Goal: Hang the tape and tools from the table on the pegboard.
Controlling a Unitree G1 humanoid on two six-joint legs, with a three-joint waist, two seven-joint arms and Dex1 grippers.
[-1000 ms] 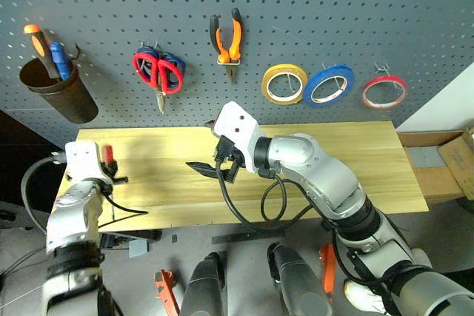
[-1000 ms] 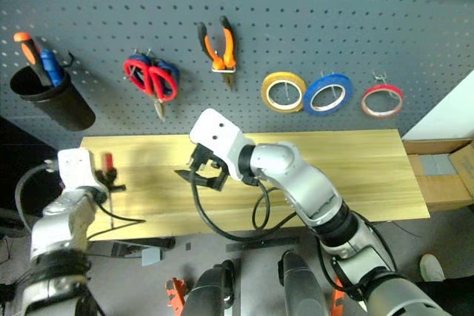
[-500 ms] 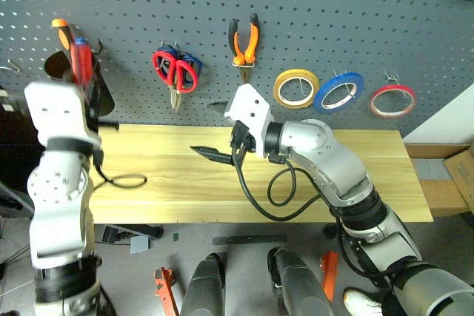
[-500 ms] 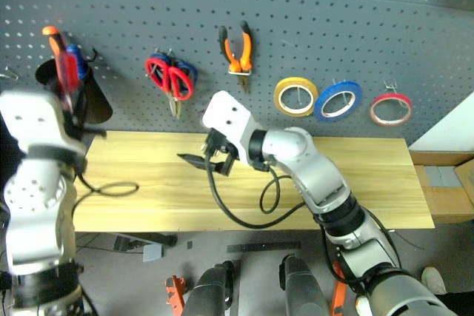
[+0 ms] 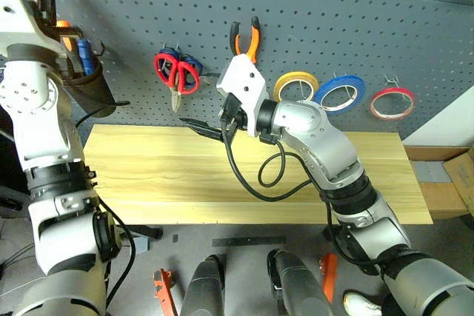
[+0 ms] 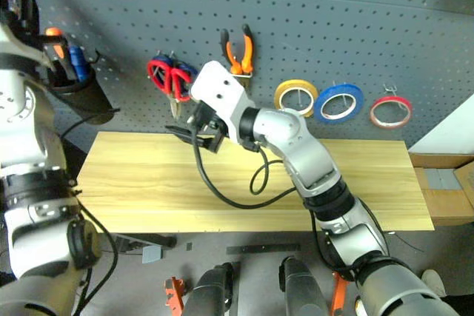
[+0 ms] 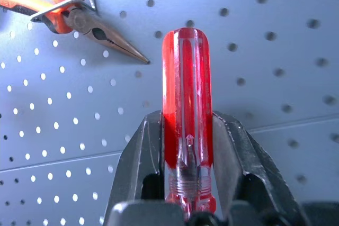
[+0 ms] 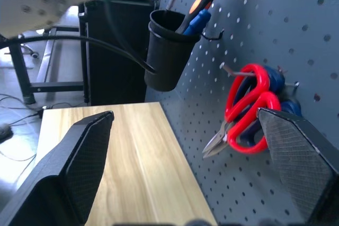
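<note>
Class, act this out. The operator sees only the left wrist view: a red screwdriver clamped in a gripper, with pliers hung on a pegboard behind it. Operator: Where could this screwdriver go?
Observer: A black cup hangs on the pegboard with two tools in it, near the left gripper and its screwdriver.
Operator: What else is hung up?
Observer: Red scissors, and blue tape between a yellow roll and a red roll.
Operator: And the other arm?
Observer: The right gripper is open and empty, above the table near the scissors.
</note>
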